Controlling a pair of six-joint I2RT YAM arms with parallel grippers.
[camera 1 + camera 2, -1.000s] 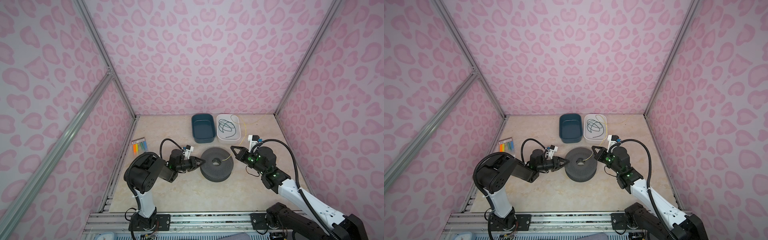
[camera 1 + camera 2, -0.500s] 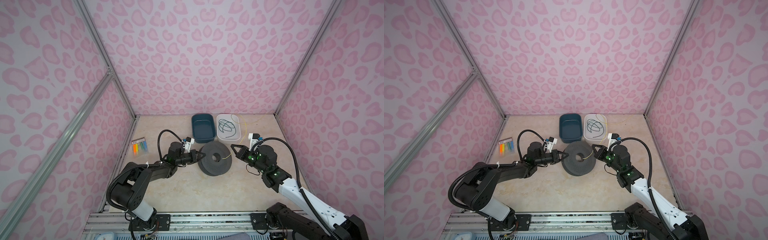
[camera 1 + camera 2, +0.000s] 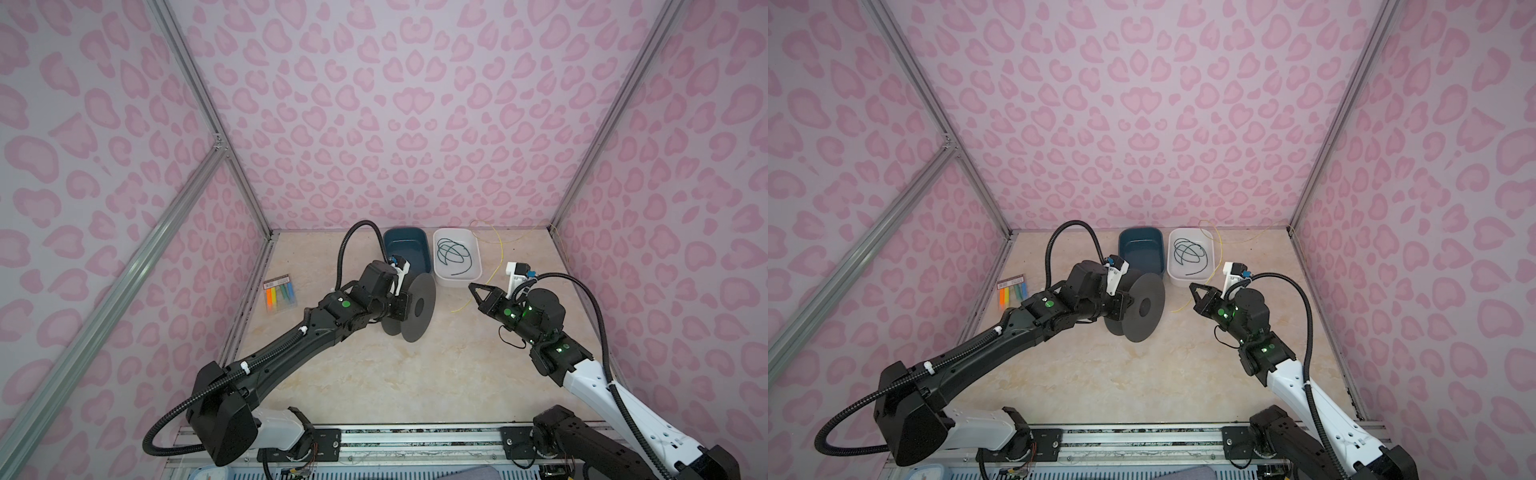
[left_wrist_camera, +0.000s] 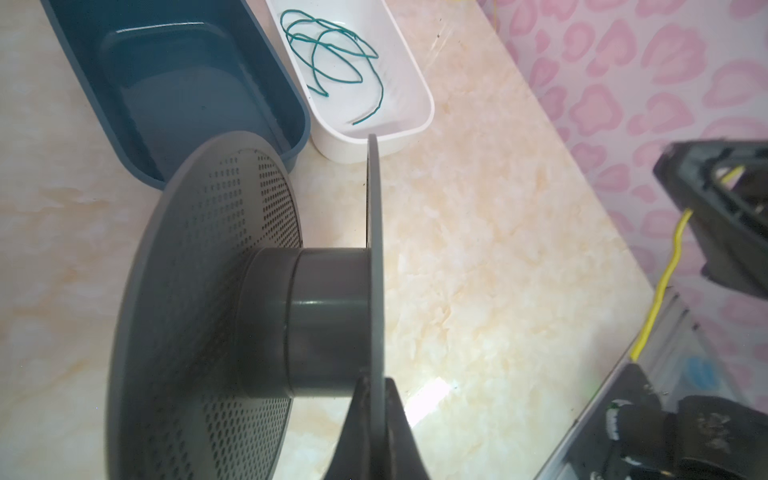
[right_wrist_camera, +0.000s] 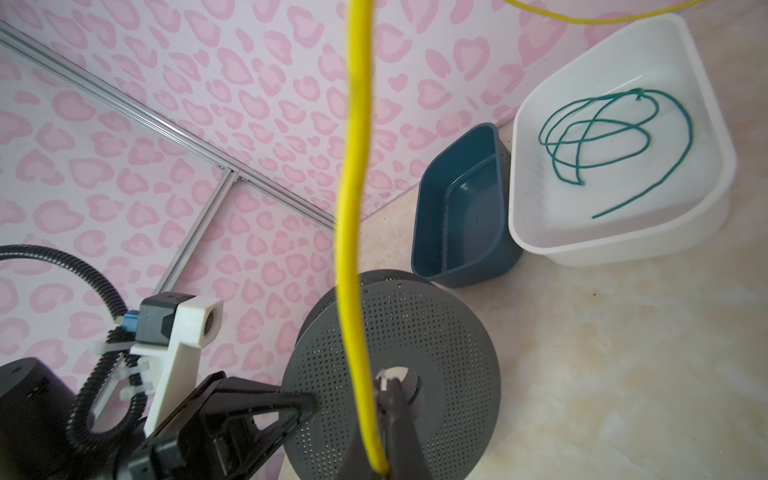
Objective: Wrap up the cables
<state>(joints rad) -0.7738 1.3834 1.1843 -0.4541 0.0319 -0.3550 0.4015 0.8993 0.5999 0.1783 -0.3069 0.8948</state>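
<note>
The cables are one thin yellow wire (image 3: pixel 497 266) (image 3: pixel 1215 266) that runs from the back wall down to my right gripper (image 3: pixel 473 287) (image 3: pixel 1193 287), which is shut on it. In the right wrist view the wire (image 5: pixel 353 208) ends between the shut jaws of the right gripper (image 5: pixel 380 465). A grey perforated spool (image 3: pixel 417 305) (image 3: pixel 1142 307) stands on edge at mid-table. My left gripper (image 4: pixel 376 386) is shut on the rim of one flange of the spool (image 4: pixel 324 316). The spool's core is bare.
A dark blue bin (image 3: pixel 405 243) and a white bin (image 3: pixel 457 280) stand at the back; the white one holds a loose green cord (image 3: pixel 451 253). A packet of coloured strips (image 3: pixel 280 293) lies at the left edge. Pink walls enclose the table on three sides.
The spool lay flat a second ago; my left gripper shut on its flange and tipped it up onto its edge, a little farther back. The right gripper kept hold of the wire.
</note>
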